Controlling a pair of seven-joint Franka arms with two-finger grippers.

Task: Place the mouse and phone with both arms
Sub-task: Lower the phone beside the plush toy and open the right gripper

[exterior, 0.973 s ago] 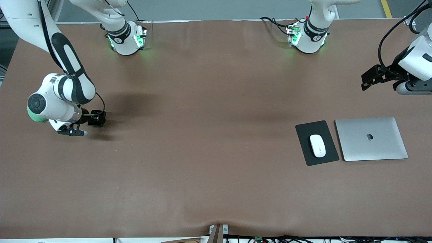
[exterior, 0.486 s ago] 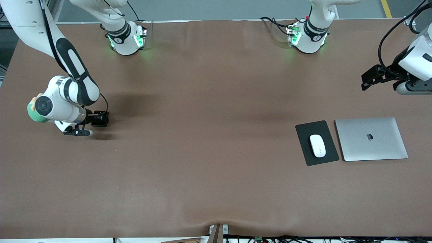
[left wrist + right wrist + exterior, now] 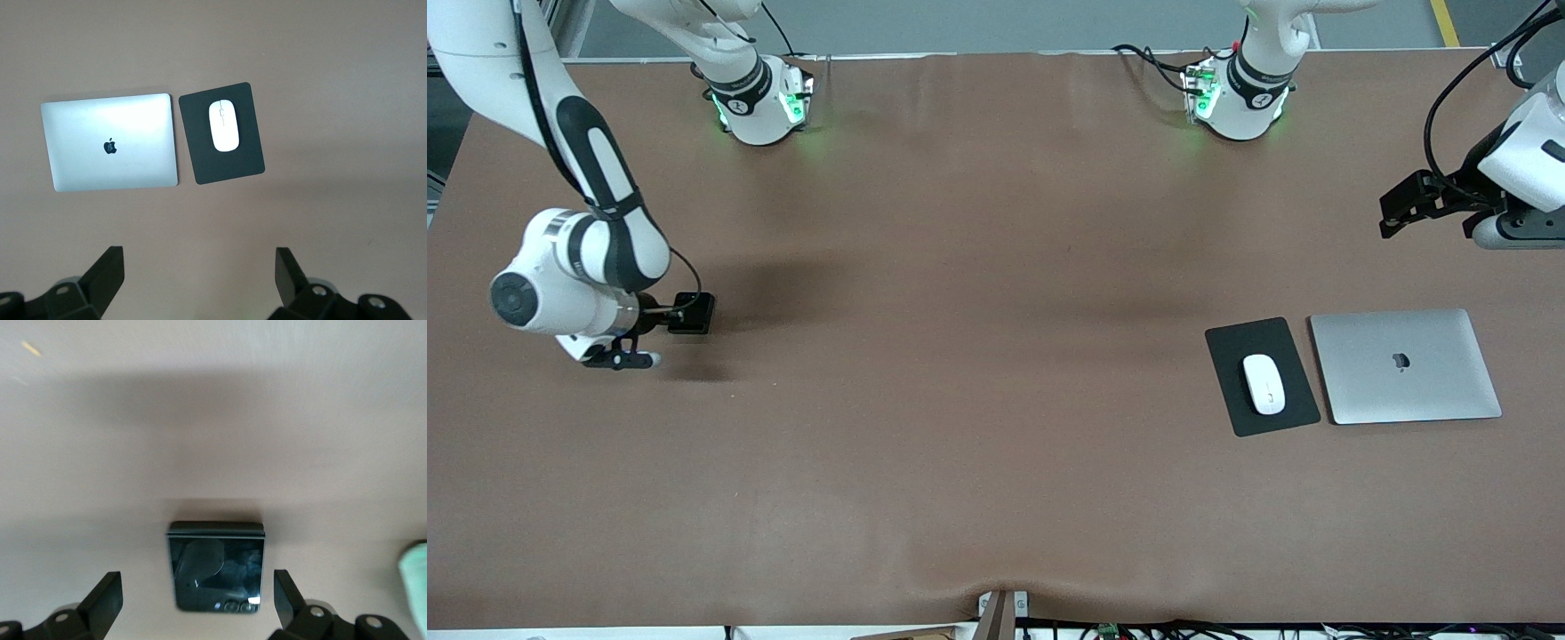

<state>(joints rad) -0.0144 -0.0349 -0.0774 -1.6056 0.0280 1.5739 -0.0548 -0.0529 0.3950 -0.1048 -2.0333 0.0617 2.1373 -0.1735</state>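
Note:
The white mouse [image 3: 1264, 384] lies on a black pad [image 3: 1224, 351] toward the left arm's end of the table; the left wrist view shows the mouse [image 3: 224, 125] too. The black, nearly square phone [image 3: 215, 565] lies flat on the table and shows in the right wrist view and the front view. My right gripper [image 3: 195, 588] is open just over it, one finger at each side, neither touching. In the front view the phone shows beside the right gripper [image 3: 621, 359]. My left gripper [image 3: 198, 263] is open and empty over bare table, and in the front view the left gripper [image 3: 1507, 233] waits high at the table's end.
A closed silver laptop [image 3: 1405, 366] lies beside the pad, toward the left arm's end. A pale green object [image 3: 415, 583] sits close beside the phone at the edge of the right wrist view. The brown table [image 3: 960, 400] is bare in the middle.
The right arm's wrist has swung slightly toward its end of the table and now covers the green object that showed under it earlier. The left arm, mouse and laptop have not moved.

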